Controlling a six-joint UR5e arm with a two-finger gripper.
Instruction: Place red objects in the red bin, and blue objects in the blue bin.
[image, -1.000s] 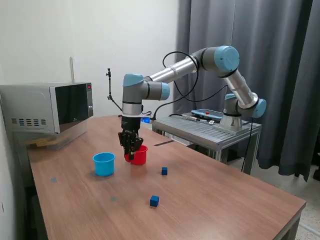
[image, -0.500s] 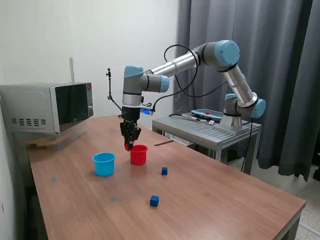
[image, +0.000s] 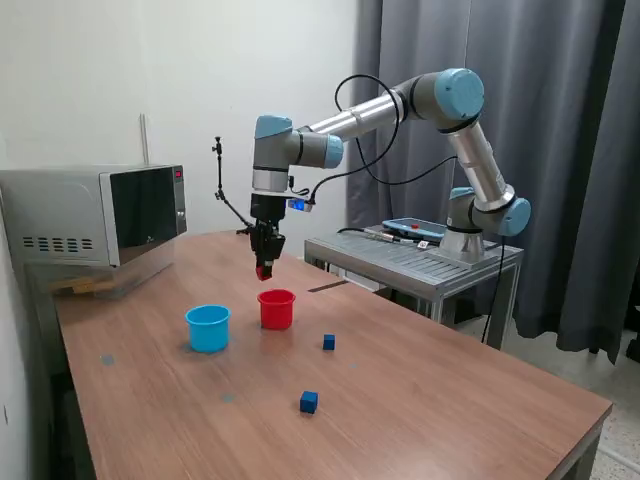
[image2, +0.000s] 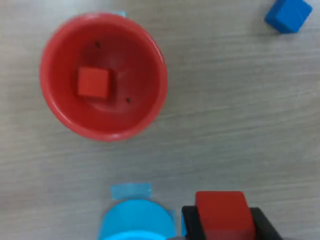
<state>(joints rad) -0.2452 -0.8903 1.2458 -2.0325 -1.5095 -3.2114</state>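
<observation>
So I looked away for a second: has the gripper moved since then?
Yes. The gripper, shut on a red cube, has risen from beside the red cup's rim to well above it.

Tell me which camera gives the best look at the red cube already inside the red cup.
The wrist view: it looks straight down into the red cup, so the red cube lies plainly on its floor. In the exterior view the red cup's wall hides the cube entirely; only the second red cube in the tool shows.
</observation>
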